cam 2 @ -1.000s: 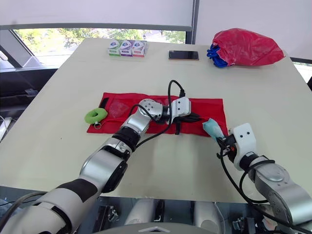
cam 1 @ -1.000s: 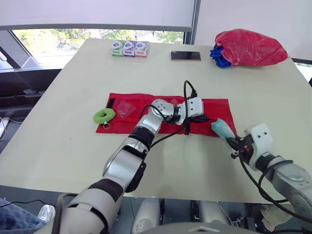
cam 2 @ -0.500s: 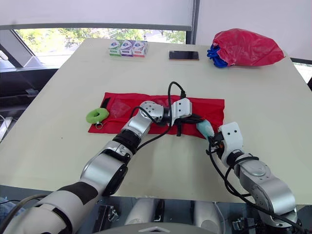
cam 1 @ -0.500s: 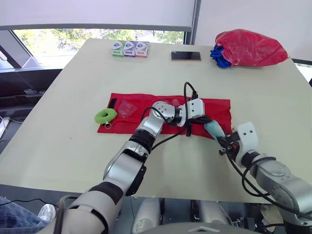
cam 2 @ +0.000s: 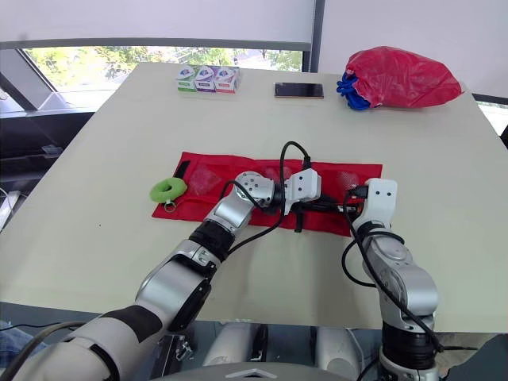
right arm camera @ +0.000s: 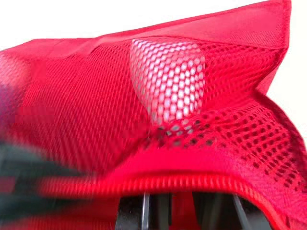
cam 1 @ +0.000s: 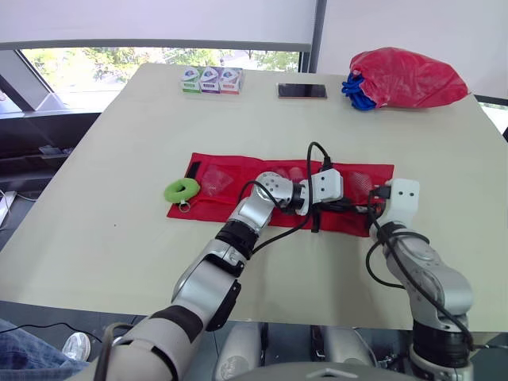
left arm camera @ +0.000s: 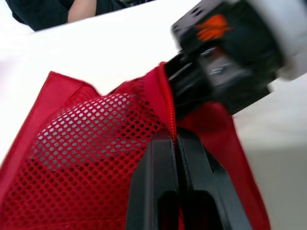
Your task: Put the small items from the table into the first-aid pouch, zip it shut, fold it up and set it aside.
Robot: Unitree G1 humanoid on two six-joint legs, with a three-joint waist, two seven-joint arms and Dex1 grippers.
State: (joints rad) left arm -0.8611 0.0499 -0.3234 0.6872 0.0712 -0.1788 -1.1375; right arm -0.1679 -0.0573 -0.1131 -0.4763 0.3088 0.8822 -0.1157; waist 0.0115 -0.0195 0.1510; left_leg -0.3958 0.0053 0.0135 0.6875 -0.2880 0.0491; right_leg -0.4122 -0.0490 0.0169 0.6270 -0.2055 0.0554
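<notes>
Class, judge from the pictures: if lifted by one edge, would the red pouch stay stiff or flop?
Probably floppy: the pouch bulges and creases where its edge is raised. Likely light: thin open mesh and cloth. It would likely sag from the left gripper pinching its seam.

A pale item (right arm camera: 168, 81) half-veiled behind pouch (right arm camera: 72, 110) mesh, dark blurred shape (right arm camera: 29, 167) beside it, labels on far boxes (cam 1: 210, 80) too small to read

Left end effector (cam 1: 352, 205), right end effector (cam 1: 368, 210) crowd pouch (cam 1: 238, 176) right part; green ring (cam 1: 182, 189) at left end; near table (cam 1: 111, 246) open
</notes>
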